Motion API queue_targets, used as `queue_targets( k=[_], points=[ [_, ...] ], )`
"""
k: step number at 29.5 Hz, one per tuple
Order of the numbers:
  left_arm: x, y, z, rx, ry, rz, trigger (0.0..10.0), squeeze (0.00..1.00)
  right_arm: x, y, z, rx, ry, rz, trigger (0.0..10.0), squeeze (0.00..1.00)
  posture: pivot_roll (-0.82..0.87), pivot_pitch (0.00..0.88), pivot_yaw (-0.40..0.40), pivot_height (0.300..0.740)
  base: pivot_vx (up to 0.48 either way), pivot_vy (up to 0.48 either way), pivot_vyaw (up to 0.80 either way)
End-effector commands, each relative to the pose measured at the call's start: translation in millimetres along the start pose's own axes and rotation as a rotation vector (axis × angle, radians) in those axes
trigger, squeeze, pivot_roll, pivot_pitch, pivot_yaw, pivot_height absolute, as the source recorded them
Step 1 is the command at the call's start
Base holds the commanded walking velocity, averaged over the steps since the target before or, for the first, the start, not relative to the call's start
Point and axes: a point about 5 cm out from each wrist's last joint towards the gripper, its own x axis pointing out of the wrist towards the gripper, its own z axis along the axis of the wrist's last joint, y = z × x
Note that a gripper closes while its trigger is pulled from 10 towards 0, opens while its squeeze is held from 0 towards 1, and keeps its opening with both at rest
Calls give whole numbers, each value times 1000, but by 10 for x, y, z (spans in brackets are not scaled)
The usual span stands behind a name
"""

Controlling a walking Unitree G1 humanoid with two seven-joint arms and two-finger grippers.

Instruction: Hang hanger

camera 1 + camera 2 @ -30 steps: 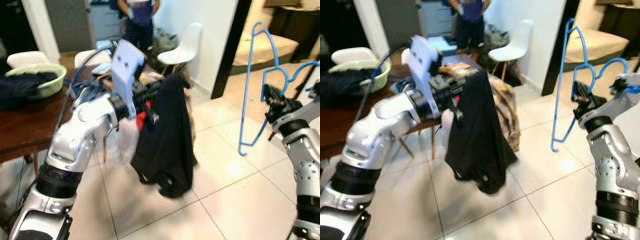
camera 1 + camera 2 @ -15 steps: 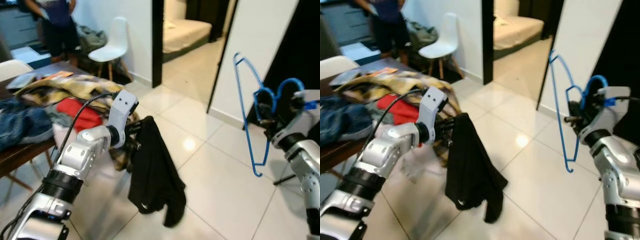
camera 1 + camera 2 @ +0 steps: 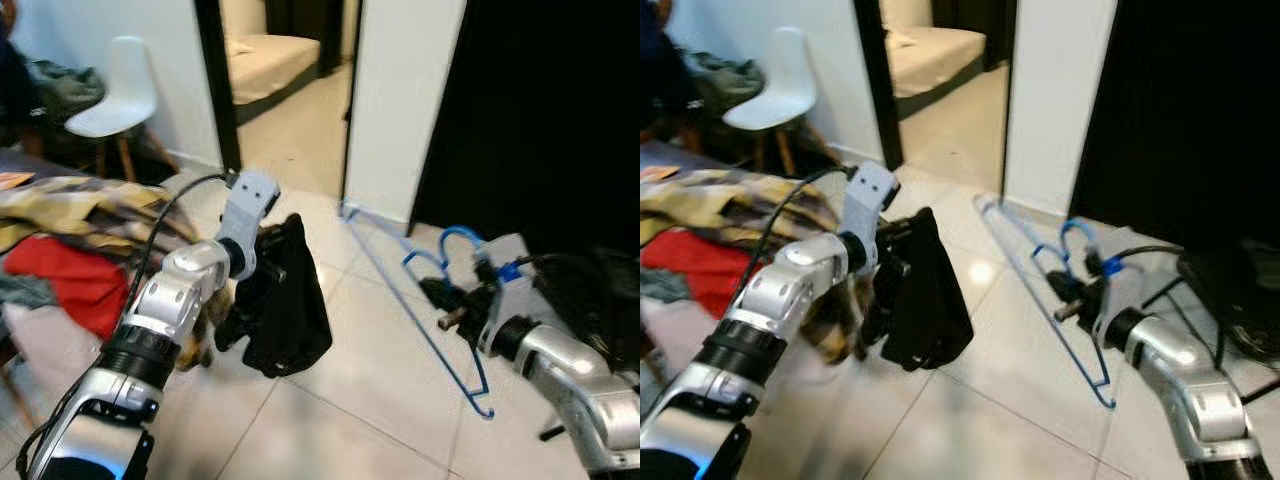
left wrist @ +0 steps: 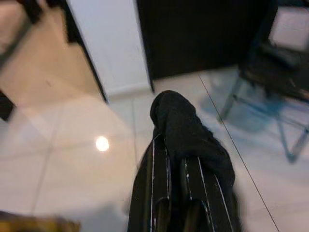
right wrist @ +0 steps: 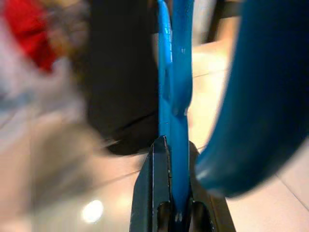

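We note the hanger (image 3: pixel 410 290) as thin blue plastic, smooth and slightly glossy; the black garment (image 3: pixel 280 310) is soft matt cloth; the floor (image 3: pixel 340 400) is pale glazed tile, highly reflective; both arms wear brushed silver metal with a satin sheen; the chair (image 3: pixel 115 90) reads as smooth white moulded plastic; the heaped clothes (image 3: pixel 70 250) are matt fabric.

Two arms of silver, rounded shells, jointed by black ribbed collars. Left arm (image 3: pixel 165 305): pale angular wrist plate with small dark screw holes, a thin black cable looping from it down to the forearm. Right arm (image 3: pixel 560 370): grey wrist block bearing a small blue marking, dark cables trailing behind. Long black fingers (image 4: pixel 205 193), scored lengthwise with fine pale lines.
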Motion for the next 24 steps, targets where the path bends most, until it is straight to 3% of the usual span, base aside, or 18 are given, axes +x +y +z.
queue_targets(
  k=[1,4,7,10,16,17,22,24],
  points=[
    [-63,271,90,13,-9,127,10000,0,2,178,-23,-6,27,120,10000,0,-91,0,24,740,0,0,0],
    [-103,480,132,38,6,231,10000,0,-111,232,-75,-22,87,175,10000,0,-96,0,29,740,0,0,0],
    [-108,517,135,40,9,248,10000,0,-140,247,-82,-26,100,191,10000,0,-96,0,29,740,0,0,0],
    [-118,583,197,41,-2,263,10000,0,-292,374,-74,-57,151,293,10000,0,-105,0,39,740,0,0,0],
    [-70,474,300,16,-40,200,10000,0,-300,467,47,-95,112,339,10000,0,-106,0,44,740,0,0,0],
    [-36,350,383,-20,-78,125,10000,0,-154,448,119,-120,61,279,10000,0,-98,0,43,740,0,0,0],
    [-23,301,415,-39,-95,94,10000,0,-98,446,146,-126,42,259,10000,0,-98,0,43,740,0,0,0],
    [-4,187,458,-68,-123,18,10000,0,3,490,190,-114,-2,260,10000,0,-89,0,38,740,0,0,0]
  ],
)
